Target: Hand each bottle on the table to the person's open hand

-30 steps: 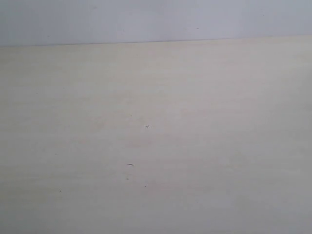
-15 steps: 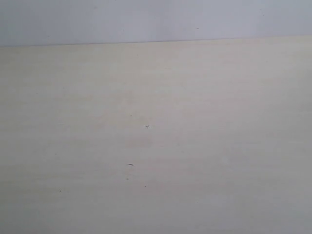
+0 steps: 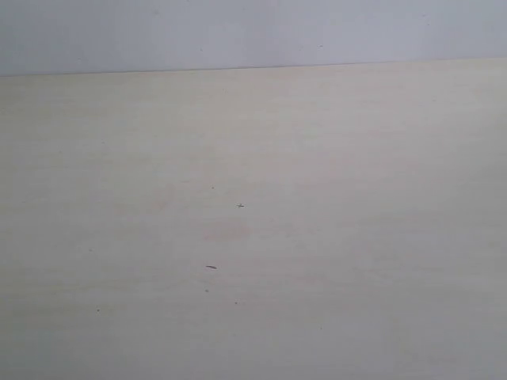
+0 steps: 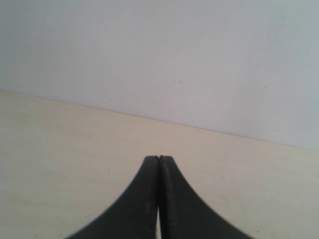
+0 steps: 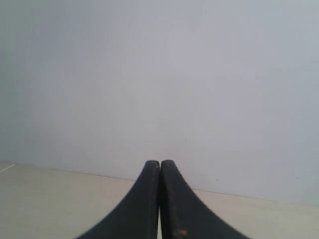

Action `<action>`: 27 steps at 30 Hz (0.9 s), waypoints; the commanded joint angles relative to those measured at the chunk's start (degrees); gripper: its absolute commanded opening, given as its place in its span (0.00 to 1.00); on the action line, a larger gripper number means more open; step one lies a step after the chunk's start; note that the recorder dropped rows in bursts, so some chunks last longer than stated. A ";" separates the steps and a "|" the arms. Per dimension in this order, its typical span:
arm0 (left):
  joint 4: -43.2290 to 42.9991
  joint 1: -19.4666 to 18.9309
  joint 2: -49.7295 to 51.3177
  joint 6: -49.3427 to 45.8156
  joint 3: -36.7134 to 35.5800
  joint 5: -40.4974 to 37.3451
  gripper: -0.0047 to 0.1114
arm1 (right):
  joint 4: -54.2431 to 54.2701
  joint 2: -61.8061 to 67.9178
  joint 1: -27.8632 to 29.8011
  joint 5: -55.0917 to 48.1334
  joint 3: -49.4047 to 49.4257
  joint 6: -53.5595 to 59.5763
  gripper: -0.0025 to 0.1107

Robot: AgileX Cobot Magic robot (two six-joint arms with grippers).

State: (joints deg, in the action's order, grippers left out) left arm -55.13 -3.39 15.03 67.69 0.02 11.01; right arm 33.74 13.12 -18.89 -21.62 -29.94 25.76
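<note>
The pale beige table (image 3: 333, 237) fills the exterior view, bare but for a few tiny dark specks. No bottles and no person's open hand show in any view. Neither gripper appears in the exterior view. In the left wrist view my left gripper (image 4: 159, 158) is shut, its black fingers pressed together with nothing between them, above the table (image 4: 60, 149). In the right wrist view my right gripper (image 5: 160, 162) is likewise shut and holds nothing, pointing toward the wall over the table (image 5: 50, 199).
A plain pale grey wall (image 3: 253, 32) rises behind the table's far edge (image 3: 253, 68). The same wall (image 4: 159, 55) fills the background of the left wrist view, and the wall (image 5: 159, 74) takes up most of the right wrist view.
</note>
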 commanded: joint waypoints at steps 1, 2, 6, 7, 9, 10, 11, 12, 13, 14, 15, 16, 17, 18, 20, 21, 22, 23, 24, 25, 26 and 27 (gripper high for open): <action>0.27 0.00 -0.40 0.05 -0.02 -0.05 0.04 | 0.25 -4.32 0.22 8.62 8.95 -0.43 0.02; 0.27 0.00 -0.40 0.05 -0.02 -0.05 0.04 | 0.25 -4.74 0.22 10.16 10.66 -0.43 0.02; 0.27 0.00 -0.40 0.06 -0.02 0.07 0.04 | -1.02 -5.26 0.22 15.72 17.51 -0.43 0.02; 0.27 0.00 -0.40 0.06 -0.02 0.07 0.04 | -1.16 -5.26 0.22 17.18 19.36 -0.43 0.02; 0.27 0.00 -0.40 0.06 -0.02 0.07 0.04 | -1.16 -5.26 0.22 19.72 21.98 -0.43 0.02; 0.27 0.00 -0.40 0.06 -0.02 0.07 0.04 | -1.16 -5.26 0.22 20.37 22.77 -0.33 0.02; 0.27 0.00 -0.40 0.06 -0.02 0.07 0.04 | -1.16 -5.26 0.22 21.62 24.28 -0.12 0.02; 0.27 0.00 -0.40 0.06 -0.02 0.07 0.04 | -1.16 -5.26 0.22 21.62 24.81 0.02 0.02; 0.27 0.00 -0.40 0.06 -0.02 0.07 0.04 | -1.25 -5.26 0.22 21.62 26.17 0.02 0.02; 0.27 0.00 -0.40 0.06 -0.02 0.07 0.04 | -1.25 -5.26 0.22 22.17 26.68 -0.10 0.02; 0.27 0.00 -0.40 0.06 -0.02 0.07 0.04 | -1.25 -5.49 0.22 22.87 27.78 -0.19 0.02; 0.27 0.00 -0.40 0.06 -0.02 0.07 0.04 | -1.25 -6.25 0.22 23.31 28.55 -0.19 0.02; 0.27 0.00 -0.40 0.06 -0.02 0.07 0.04 | -1.25 -6.96 0.22 23.48 29.03 -0.19 0.02; 0.27 0.00 -0.40 0.06 -0.02 0.07 0.04 | -1.25 -8.62 0.22 23.37 29.94 -0.19 0.02; 0.27 0.00 -0.40 0.06 -0.02 0.07 0.04 | -2.07 -11.37 0.22 23.18 29.94 0.01 0.02; 0.27 0.00 -0.40 0.06 -0.02 0.07 0.04 | -4.03 -12.15 0.22 21.62 29.94 -0.21 0.02; 0.27 0.00 -0.40 0.06 -0.02 0.07 0.04 | -8.40 -13.12 0.56 21.07 29.94 -2.35 0.02; 0.27 0.00 -0.40 0.06 -0.02 0.07 0.04 | -11.62 -13.12 0.96 20.88 29.94 -5.39 0.02; 0.27 0.00 -0.40 0.06 -0.02 0.07 0.04 | -18.70 -13.12 2.25 20.54 29.94 -12.69 0.02; 0.27 0.00 -0.40 0.06 -0.02 0.07 0.04 | -23.38 -13.12 2.99 19.95 29.94 -16.46 0.02; 0.27 0.00 -0.40 0.06 -0.02 0.07 0.04 | -28.06 -13.12 4.23 18.77 29.94 -22.26 0.02; 0.27 0.00 -0.40 0.06 -0.02 0.07 0.04 | -32.10 -13.12 5.10 17.78 29.94 -25.76 0.02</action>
State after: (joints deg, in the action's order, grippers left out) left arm -55.13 -3.39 15.03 67.69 0.02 11.01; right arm 12.71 0.37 -16.05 -1.51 -0.28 10.24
